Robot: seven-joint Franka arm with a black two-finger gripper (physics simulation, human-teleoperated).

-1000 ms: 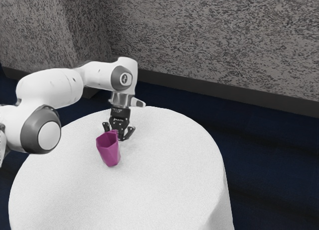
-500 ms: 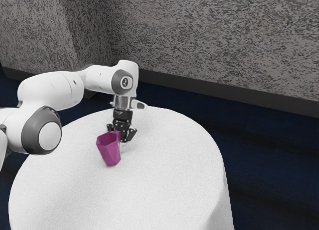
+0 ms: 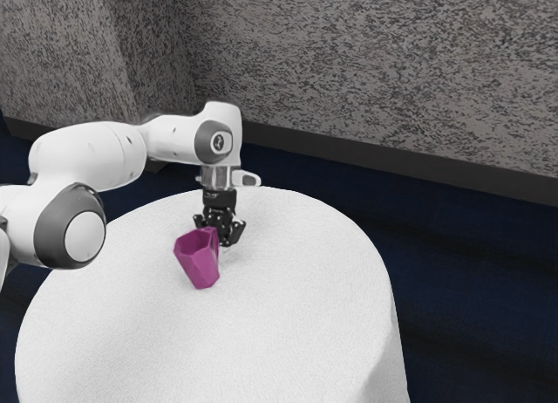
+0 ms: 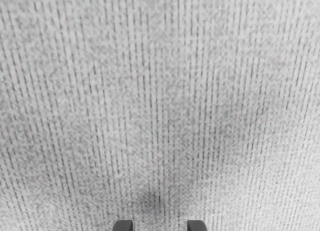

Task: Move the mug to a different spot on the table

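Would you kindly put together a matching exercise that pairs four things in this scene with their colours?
Things:
1. mug
2. gripper
3. table
4. floor

Colours:
a. white
b. dark blue
c. magenta
d. black

Pairs: 1-c, 2-d, 3-a, 4-b
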